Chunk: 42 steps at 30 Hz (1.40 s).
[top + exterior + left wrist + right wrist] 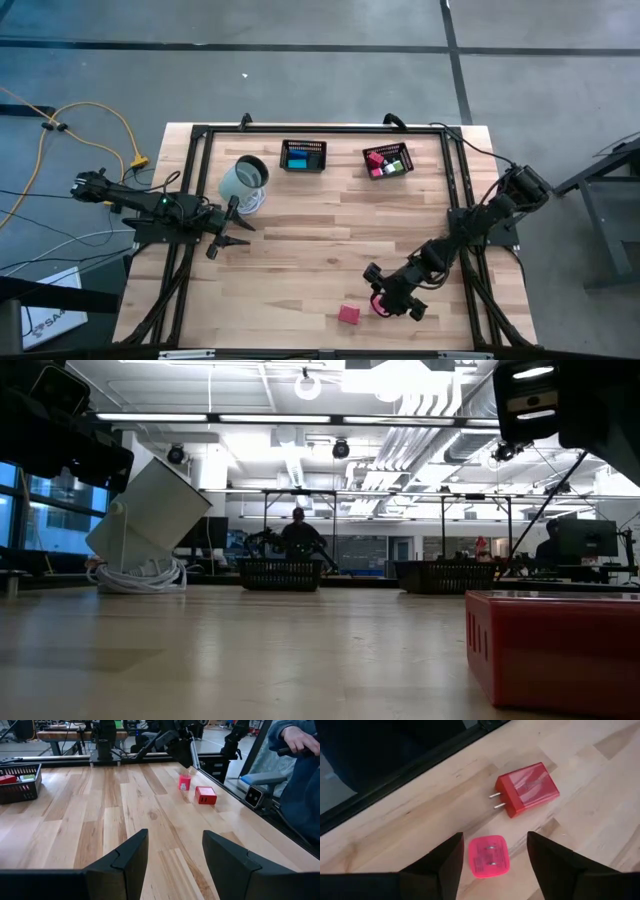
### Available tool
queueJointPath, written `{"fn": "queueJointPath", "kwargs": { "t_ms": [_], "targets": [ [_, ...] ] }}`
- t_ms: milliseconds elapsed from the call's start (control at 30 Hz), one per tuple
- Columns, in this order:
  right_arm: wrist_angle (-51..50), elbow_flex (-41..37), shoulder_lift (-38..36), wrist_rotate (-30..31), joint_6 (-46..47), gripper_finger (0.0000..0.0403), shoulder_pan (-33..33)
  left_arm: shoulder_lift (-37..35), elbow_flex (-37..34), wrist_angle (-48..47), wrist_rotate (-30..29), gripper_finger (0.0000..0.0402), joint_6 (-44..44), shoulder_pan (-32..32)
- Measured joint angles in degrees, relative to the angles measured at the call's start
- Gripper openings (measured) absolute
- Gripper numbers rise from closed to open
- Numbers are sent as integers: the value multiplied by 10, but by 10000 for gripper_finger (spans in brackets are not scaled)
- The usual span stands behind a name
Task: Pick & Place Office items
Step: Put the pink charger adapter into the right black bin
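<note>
Left gripper point(228, 240) waits, jaws parted and empty, over the table's left side. Near the front edge, a red blocky plug adapter point(526, 788) lies beside a pink square plug point(488, 856), framed by the right gripper point(492, 857), whose open jaws, closing skewed, might nudge both away.

The middle of the wooden table point(320, 250) lies bare, a broad open lane between the two arms. Along the far edge stand two black mesh baskets, the left basket point(303, 155) and the right basket point(387, 160), with a clear gap between them. A white cylinder point(244, 180) on a coiled cable blocks the far-left area, just beside the left gripper point(222, 240). Near the front-right, a red plug block point(348, 314) and a pink plug block point(488, 856) lie close together but apart; the pink one sits between the spread fingers of the right gripper point(385, 300). A black frame rail point(458, 200) bounds the right side.
</note>
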Motion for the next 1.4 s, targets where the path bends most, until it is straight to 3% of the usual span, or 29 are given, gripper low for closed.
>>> {"fn": "queueJointPath", "kwargs": {
  "t_ms": [233, 1133, 1400],
  "targets": [
    [0, 0, 3, -9, 0, 223, 1, 0, 0, 0, 0, 180, 0, 0],
    [34, 0, 81, 9, -16, 223, 7, 0, 0, 0, 0, 180, 0, 0],
    [33, 0, 81, 2, -8, 193, 7, 0, 0, 0, 0, 180, 0, 0]
  ]
}}
